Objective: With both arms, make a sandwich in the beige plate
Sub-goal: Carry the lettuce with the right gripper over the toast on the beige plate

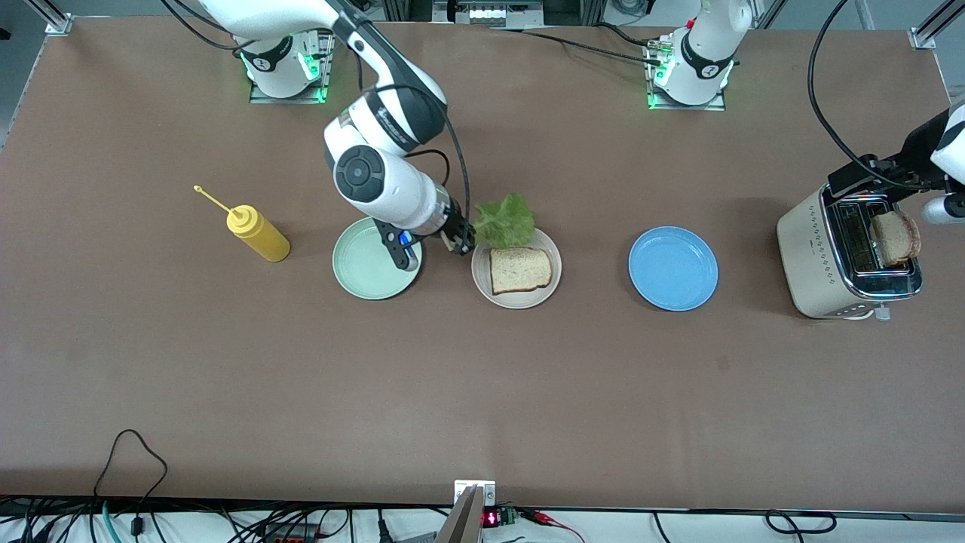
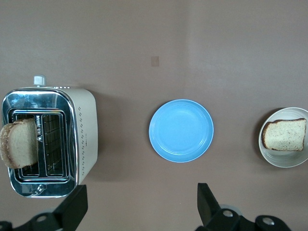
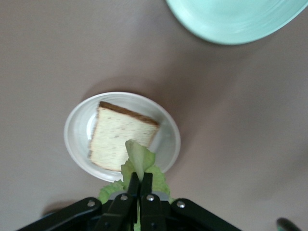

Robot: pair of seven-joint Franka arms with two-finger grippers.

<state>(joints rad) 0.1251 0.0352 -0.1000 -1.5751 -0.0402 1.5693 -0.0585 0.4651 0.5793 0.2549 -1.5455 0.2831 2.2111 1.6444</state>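
I see the right claw (image 1: 461,243) pinched tight on a ruffled green lettuce leaf (image 1: 505,221), hanging over the rim of the beige plate (image 1: 516,300) at the edge toward the right arm's end of the bench (image 1: 482,392). One bread slice (image 1: 519,269) lies flat in that plate; the leaf does not yet rest on it. The mint green plate (image 1: 362,264) sits just beside the beige plate, partly under the right arm, with a yellow squeeze bottle (image 1: 258,233) further along that way. The left claw (image 2: 139,207) hovers above the toaster (image 1: 814,256), its fingers (image 2: 72,207) spread wide and holding nothing. A second bread slice (image 1: 895,237) stands in a toaster slot. The blue plate (image 1: 673,268) lies between toaster and beige plate.
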